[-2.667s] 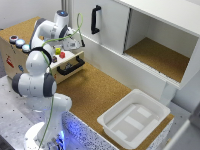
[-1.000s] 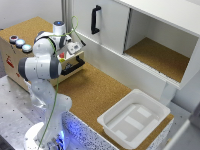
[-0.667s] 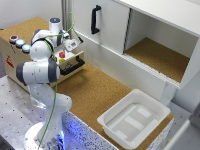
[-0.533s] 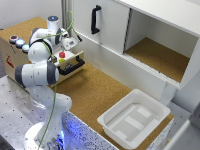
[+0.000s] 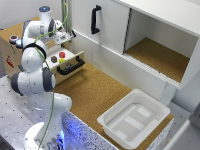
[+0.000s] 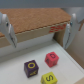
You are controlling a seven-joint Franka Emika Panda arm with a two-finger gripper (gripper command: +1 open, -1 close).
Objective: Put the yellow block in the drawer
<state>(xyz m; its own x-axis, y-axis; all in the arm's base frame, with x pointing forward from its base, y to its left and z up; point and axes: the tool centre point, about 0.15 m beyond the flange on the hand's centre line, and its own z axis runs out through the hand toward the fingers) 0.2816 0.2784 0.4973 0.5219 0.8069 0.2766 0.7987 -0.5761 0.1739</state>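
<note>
The yellow block [image 5: 62, 61] [image 6: 48, 78] lies inside the open drawer [image 5: 75, 56], beside a red piece [image 5: 62, 54] [image 6: 51, 58] and a dark piece [image 5: 53, 59] [image 6: 31, 68]. The drawer has a pale front and a black bar handle [image 5: 70, 66], and it sticks out of a light-wood box [image 5: 10, 50]. My gripper [image 5: 66, 40] [image 6: 41, 44] hangs open above the drawer, apart from the blocks, with nothing between its fingers [image 6: 9, 30].
A big white cabinet with a vertical black handle [image 5: 95, 20] stands behind the drawer; its open compartment [image 5: 155, 52] is at the exterior view's right. A white plastic tub [image 5: 132, 117] sits on the cork surface near the front. A round button [image 5: 12, 39] sits on the box.
My gripper has opened wider above the drawer. The three pieces in the drawer still show.
</note>
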